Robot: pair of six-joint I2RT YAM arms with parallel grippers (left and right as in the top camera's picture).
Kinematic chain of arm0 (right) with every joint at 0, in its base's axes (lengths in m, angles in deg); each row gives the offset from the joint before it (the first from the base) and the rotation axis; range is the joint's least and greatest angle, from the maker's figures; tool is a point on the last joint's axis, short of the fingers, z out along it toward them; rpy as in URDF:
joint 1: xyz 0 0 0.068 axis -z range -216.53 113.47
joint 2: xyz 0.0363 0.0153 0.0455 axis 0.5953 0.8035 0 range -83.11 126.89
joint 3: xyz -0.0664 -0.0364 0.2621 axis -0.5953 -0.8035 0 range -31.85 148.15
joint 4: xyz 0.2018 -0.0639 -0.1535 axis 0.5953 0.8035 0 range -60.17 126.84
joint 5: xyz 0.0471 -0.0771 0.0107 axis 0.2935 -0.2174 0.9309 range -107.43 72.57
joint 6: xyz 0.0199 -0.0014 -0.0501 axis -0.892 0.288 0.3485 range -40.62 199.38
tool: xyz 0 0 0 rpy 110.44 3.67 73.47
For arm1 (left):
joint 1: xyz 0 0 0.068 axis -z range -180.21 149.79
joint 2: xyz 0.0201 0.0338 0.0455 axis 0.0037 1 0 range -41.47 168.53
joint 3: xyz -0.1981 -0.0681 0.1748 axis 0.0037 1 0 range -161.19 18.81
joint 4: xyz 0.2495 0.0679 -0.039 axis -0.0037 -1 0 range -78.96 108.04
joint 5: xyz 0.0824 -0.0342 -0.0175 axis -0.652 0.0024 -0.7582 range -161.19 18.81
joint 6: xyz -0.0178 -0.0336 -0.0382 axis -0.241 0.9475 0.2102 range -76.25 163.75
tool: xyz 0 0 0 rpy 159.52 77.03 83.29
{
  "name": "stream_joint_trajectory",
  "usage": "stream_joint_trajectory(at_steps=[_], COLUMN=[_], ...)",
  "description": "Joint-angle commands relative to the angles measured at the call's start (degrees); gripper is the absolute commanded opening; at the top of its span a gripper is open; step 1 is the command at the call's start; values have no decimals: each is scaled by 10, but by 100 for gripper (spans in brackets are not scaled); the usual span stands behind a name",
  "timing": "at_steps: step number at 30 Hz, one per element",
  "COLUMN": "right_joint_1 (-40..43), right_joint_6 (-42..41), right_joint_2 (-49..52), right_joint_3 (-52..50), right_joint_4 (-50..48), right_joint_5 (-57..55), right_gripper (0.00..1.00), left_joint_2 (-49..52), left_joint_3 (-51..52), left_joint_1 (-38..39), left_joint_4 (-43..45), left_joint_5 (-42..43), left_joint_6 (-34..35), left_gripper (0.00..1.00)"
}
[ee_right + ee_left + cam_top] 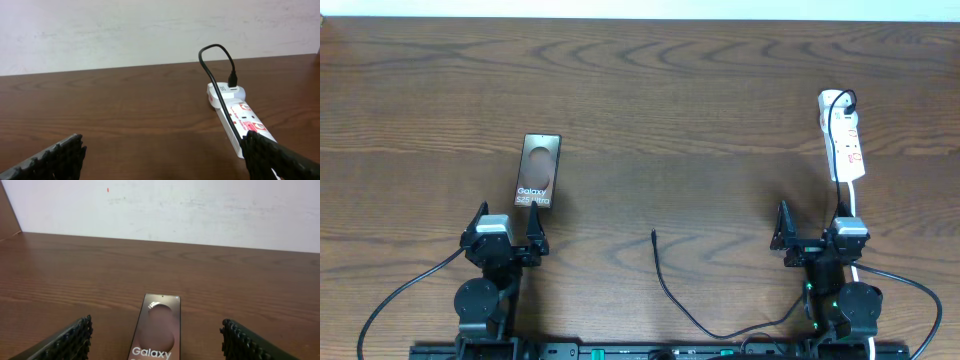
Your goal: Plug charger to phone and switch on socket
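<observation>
Black ribbed fingers stand wide apart on both arms, and neither claw has hold of anything. The left claw (507, 218) sits at the lower left of the overhead frame, spread open. Just above it the phone (537, 170) lies flat on the wooden tabletop (670, 90), screen up and slightly tilted. Its near end is close to the gap between the fingers and touches neither. The right claw (812, 222) sits at the lower right, equally open. Above it lies the socket (843, 148), a white strip with red markings, near the right edge. A black lead (232, 79) loops out of a white adapter at the strip's far end and runs back along it. The charger (663, 285) trails across the lower middle. Its plug tip lies loose on the wood between the two arms, well apart from the phone.
</observation>
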Motion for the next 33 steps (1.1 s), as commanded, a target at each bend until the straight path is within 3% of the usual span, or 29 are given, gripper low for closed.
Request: stream_joint_trajectory(at_steps=[1, 12, 16, 21, 24, 33], right_joint_1=[-5, -5, -5, -5, -5, -5], right_joint_6=[8, 8, 8, 8, 8, 8], right_joint_2=[-4, -4, -4, -4, -4, -4], right_joint_3=[-1, -1, -1, -1, -1, -1], right_joint_4=[3, 3, 3, 3, 3, 3], right_joint_5=[-7, -7, -7, -7, -7, -7], right_gripper=[99, 99, 99, 99, 99, 99], left_joint_2=[2, 10, 77, 282, 403, 805], left_joint_3=[8, -54, -123, -289, -407, -808], left_joint_1=[2, 1, 0, 0, 0, 0], left_joint_4=[-21, -20, -22, -60, -130, -474], left_joint_5=[-7, -10, -9, -9, -9, -5], left_joint_6=[-5, -1, -1, -5, -5, -31], left_gripper=[81, 81, 81, 81, 81, 81])
